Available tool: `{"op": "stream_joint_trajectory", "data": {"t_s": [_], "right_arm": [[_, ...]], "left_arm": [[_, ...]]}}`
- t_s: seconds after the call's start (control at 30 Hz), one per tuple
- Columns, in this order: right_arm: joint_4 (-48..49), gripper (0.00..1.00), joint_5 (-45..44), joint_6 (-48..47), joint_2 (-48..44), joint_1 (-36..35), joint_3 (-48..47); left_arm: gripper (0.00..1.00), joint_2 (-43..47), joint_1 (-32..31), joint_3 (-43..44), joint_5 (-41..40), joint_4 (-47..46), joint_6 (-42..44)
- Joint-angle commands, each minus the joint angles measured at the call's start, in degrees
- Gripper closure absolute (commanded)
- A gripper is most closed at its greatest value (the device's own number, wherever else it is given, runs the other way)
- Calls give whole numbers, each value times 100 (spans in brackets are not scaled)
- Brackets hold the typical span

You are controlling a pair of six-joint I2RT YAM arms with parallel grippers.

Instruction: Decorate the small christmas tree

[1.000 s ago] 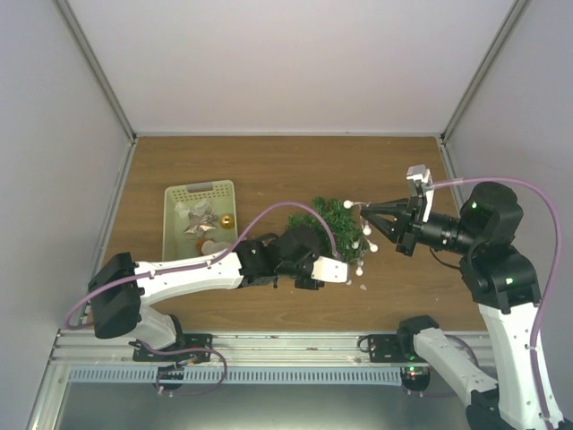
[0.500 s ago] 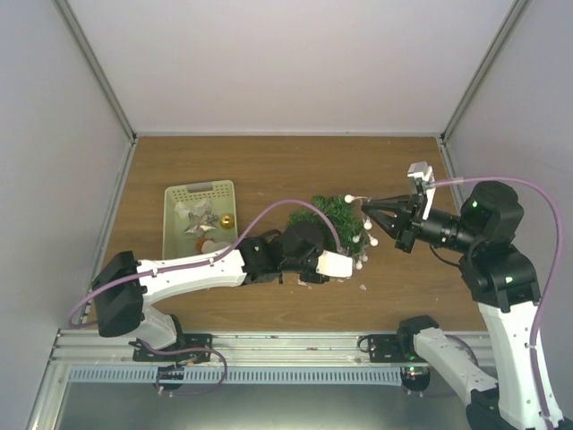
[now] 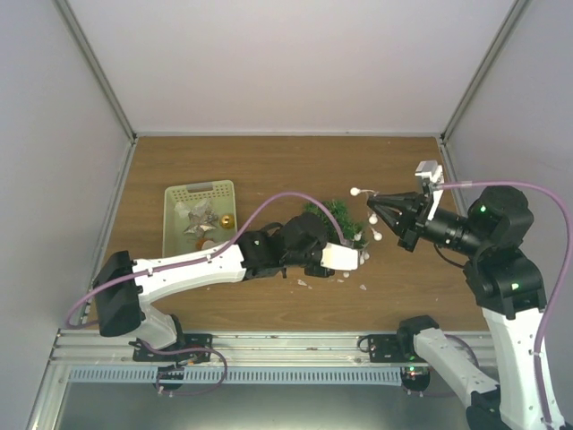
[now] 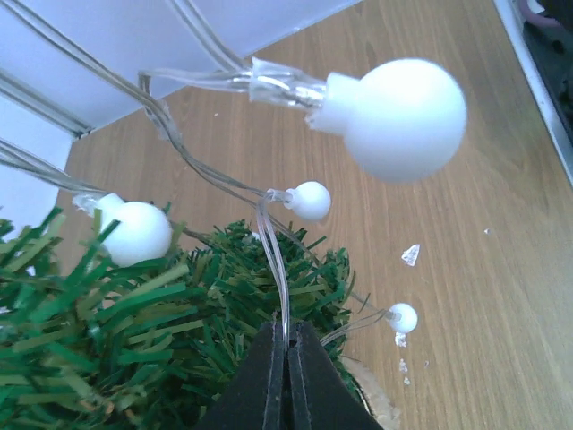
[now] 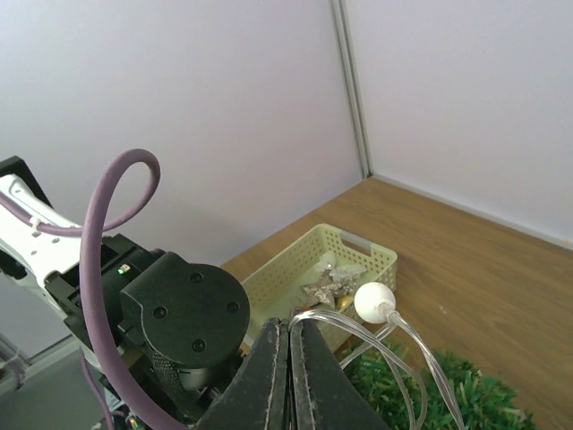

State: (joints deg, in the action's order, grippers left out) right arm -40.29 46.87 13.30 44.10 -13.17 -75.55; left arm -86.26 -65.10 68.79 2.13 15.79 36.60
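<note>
The L gripper (image 4: 286,339) was seen w/ jaws fully closed. Its black tips were pinched on the clear wire of the light string (image 4: 269,242), directly above the green needles of the small christmas tree (image 3: 336,217). The R gripper (image 5: 288,328) was likewise found closed, no gap betw. the fingers. Several strands of the same wire were clamped at its tips, and one white bulb (image 5: 373,302) was hung just beside them. The tree was located on the wooden table (image 3: 269,166), right of centre, betw. the two grippers, w/ the L arm laid across its near-left side. Whether it stood upright or tilted could not be told. More bulbs were seen along the tree's right side. A pale green tray (image 3: 199,189) w/ ornaments was placed well apart, to the left. White flecks (image 3: 304,283) were scattered on the table near the tree.
</note>
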Motion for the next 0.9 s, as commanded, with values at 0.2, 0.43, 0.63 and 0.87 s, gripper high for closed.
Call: {"op": "stream_joint_trajectory", "data": {"t_s": [0.2, 0.43, 0.63, 0.87], "right_arm": [[258, 98, -126, -158, 44, 17, -223], [240, 98, -107, -165, 72, 19, -276], [191, 98, -112, -140, 8, 22, -283], [139, 98, -121, -160, 5, 18, -200]], "left_arm": [[100, 110, -23, 477, 179, 351, -11], [97, 44, -32, 574, 225, 388, 6], [98, 43, -30, 658, 339, 492, -62], [98, 30, -37, 1010, 974, 1164, -306]]}}
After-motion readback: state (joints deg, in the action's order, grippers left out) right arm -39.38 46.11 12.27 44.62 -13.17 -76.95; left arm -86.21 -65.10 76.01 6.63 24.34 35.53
